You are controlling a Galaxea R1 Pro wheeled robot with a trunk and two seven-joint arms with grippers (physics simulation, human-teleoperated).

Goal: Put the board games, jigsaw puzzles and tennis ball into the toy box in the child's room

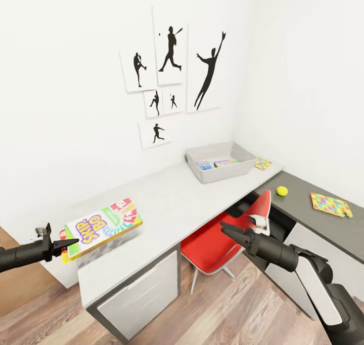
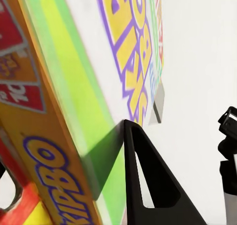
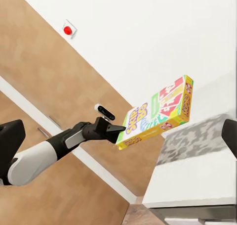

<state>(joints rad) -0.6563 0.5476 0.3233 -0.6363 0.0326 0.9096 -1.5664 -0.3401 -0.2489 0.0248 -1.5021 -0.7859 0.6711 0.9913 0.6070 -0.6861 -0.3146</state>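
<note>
My left gripper [image 1: 64, 244] is shut on one end of a green-yellow-red Skip-Bo board game [image 1: 103, 226], which it holds level above the near left end of the light-grey table [image 1: 167, 203]. The left wrist view has the game's printed face [image 2: 74, 86] pressed against one black finger [image 2: 148, 190]. The game [image 3: 158, 113] also hangs in the air in the right wrist view. The toy box [image 1: 222, 174] stands at the table's far end with two flat boxes [image 1: 205, 165] inside. One jigsaw puzzle [image 1: 262, 164] lies beside it, another [image 1: 331, 204] on the dark section near the tennis ball [image 1: 281, 190]. My right gripper [image 1: 230, 230] is open and empty over the chair.
A red chair [image 1: 222, 246] is tucked under the table's corner, below my right arm. White drawers [image 1: 146, 294] close off the near end of the table. Black silhouette pictures [image 1: 172, 77] hang on the wall. Wood-plank floor [image 1: 227, 309] lies in front.
</note>
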